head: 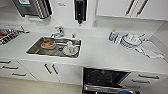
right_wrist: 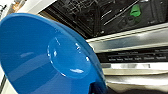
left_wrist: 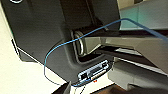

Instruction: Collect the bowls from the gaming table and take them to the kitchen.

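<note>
A blue bowl (right_wrist: 50, 57) is seen large and tilted close before the right wrist camera, so it is judged to be carried by the right pincer, though the grip itself cannot be told. Beyond it, the open dishwasher (right_wrist: 120, 17) under the kitchen tabletop (head: 105, 53) is faced; the tilted bowl could be knocked on the door edge or slip loose. The left pincer's state cannot be told.
</note>
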